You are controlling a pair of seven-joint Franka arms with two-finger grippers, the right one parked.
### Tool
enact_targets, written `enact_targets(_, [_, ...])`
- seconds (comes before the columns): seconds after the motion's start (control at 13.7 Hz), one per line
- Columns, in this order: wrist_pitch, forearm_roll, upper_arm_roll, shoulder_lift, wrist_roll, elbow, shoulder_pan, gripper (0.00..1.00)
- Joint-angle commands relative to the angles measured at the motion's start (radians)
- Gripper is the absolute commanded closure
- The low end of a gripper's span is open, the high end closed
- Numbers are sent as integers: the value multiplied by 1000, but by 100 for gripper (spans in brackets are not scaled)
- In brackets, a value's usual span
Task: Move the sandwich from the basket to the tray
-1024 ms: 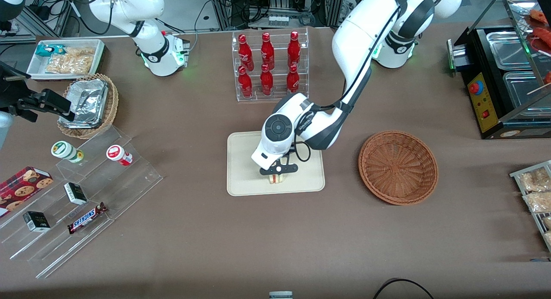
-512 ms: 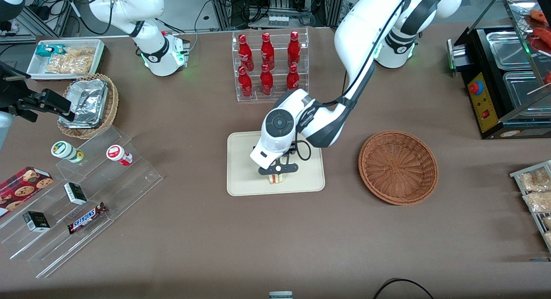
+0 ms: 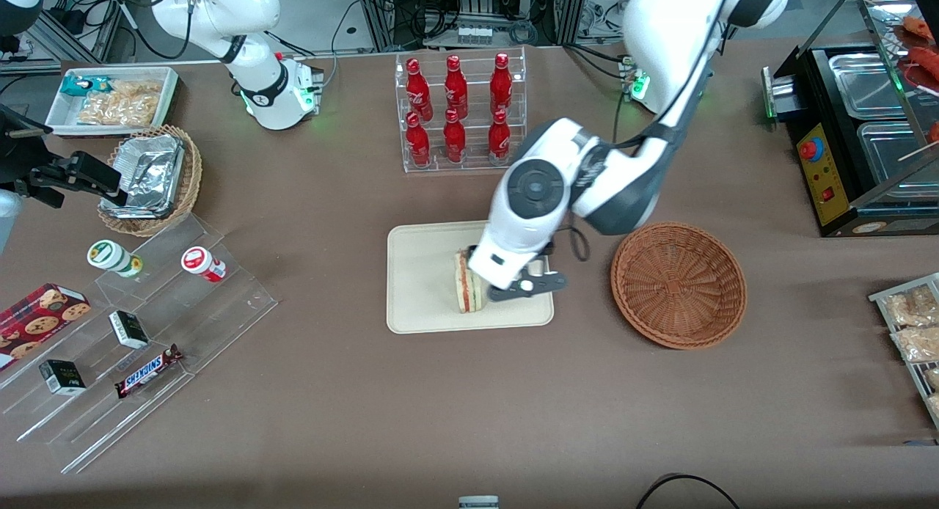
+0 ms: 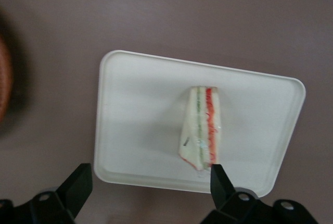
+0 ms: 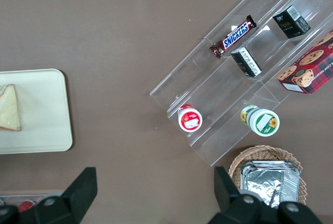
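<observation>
The sandwich (image 3: pixel 467 283), a white wedge with red and green layers, stands on edge on the cream tray (image 3: pixel 422 274). In the left wrist view the sandwich (image 4: pixel 202 128) rests on the tray (image 4: pixel 140 109), and the right wrist view catches the sandwich (image 5: pixel 9 108) too. My gripper (image 3: pixel 522 289) hovers above the tray's edge nearest the basket, open, with nothing between its fingers (image 4: pixel 217 176). The gripper (image 4: pixel 150 177) is clear of the sandwich. The reddish-brown basket (image 3: pixel 678 284) is empty, beside the tray toward the working arm's end.
A clear rack of red bottles (image 3: pixel 458 113) stands farther from the camera than the tray. A stepped acrylic shelf (image 3: pixel 139 333) with snacks, a tan basket of foil containers (image 3: pixel 150 179) and a white bin (image 3: pixel 114 98) lie toward the parked arm's end. A food warmer (image 3: pixel 858 127) stands at the working arm's end.
My gripper let go of the sandwich, rose, and moved off it toward the basket. The sandwich stays on the tray, now uncovered in the front view.
</observation>
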Motion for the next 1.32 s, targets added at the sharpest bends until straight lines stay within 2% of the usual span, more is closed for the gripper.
enact_targets(0.0, [-51,14,1,-100,5,-107,59,0])
enact_targets(0.59, [-71,17,2,-353,337,-377,301,0])
enact_targets(0.88, [-156,40,13,-451,413,-393,380,0])
enact_targets(1.24, [-293,42,-45,-545,630,-388,556,0])
